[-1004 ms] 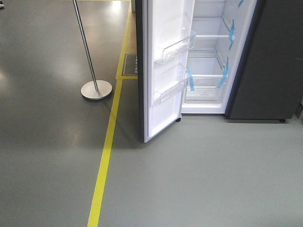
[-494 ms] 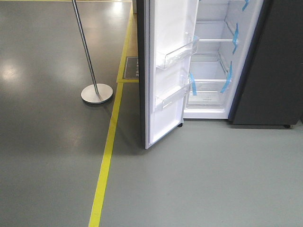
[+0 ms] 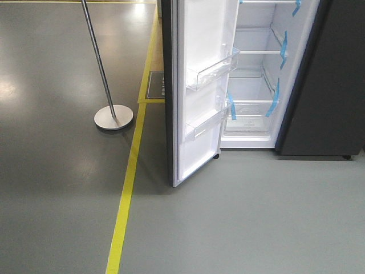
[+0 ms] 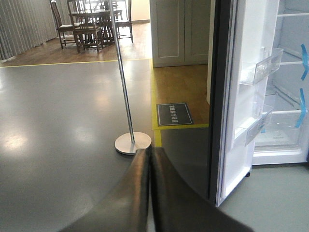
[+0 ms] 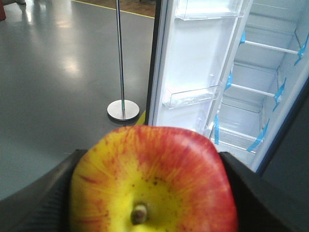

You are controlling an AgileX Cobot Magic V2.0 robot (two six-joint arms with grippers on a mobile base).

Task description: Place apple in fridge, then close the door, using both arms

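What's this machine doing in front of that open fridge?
It's a two-armed robot putting away fruit. Its right claw grips a red and yellow apple, stem end towards the camera. The fridge stands ahead of it across the floor, with its door swung wide open. The apple is not yet inside. The left claw is shut with nothing in it, held low in front of the door's dark outer side. Closing the door comes afterwards.
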